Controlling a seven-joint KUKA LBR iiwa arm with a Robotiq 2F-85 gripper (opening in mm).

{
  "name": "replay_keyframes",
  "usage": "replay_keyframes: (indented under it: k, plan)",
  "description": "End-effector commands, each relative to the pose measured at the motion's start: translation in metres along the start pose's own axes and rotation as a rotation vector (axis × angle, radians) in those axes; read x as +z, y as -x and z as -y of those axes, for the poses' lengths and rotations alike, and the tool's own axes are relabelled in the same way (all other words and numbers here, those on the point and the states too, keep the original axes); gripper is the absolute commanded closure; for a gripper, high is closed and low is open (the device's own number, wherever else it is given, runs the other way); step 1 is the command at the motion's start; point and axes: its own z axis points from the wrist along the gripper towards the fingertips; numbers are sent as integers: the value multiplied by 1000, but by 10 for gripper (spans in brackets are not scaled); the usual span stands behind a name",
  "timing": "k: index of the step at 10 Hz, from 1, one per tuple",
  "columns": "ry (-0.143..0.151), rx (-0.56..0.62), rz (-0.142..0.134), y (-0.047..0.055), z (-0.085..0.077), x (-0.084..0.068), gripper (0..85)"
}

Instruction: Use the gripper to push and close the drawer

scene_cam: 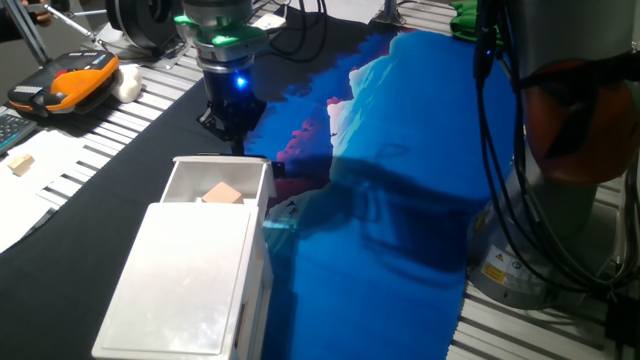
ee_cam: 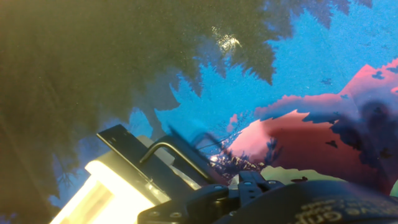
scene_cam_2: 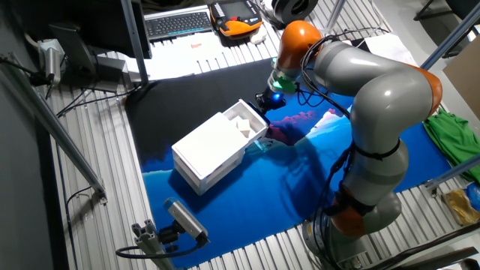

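Note:
The white drawer [scene_cam: 218,176] sticks partly out of the far end of its glossy white casing [scene_cam: 190,280]. A tan block [scene_cam: 222,193] lies inside it. My gripper [scene_cam: 234,140], black with a blue light and a green ring above, hangs just behind the drawer's outer front edge, fingers together and holding nothing. In the other fixed view the gripper [scene_cam_2: 268,100] is at the drawer's [scene_cam_2: 244,120] right end, beside the casing [scene_cam_2: 206,146]. The hand view shows the drawer's black front plate with a wire handle [ee_cam: 163,154] close ahead of the fingers [ee_cam: 255,185].
A blue, pink and black cloth [scene_cam: 400,200] covers the table. The grey robot base [scene_cam: 570,150] with cables stands at the right. An orange and black device [scene_cam: 65,82] and a small wooden block [scene_cam: 20,163] lie on the slatted surface at the left.

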Motion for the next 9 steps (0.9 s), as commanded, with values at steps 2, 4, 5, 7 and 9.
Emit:
replay_keyframes:
  k: [2,4,5,7,9]
  plan:
    - [5,2,-1,0,-1,1,850]
    - [6,3,-1,-1,-2,1,850]
    - [6,5,1,-1,-2,0,850]
    - [4,6,9,-5,-3,3,850]
    - [3,15,14,-13,-6,6,850]
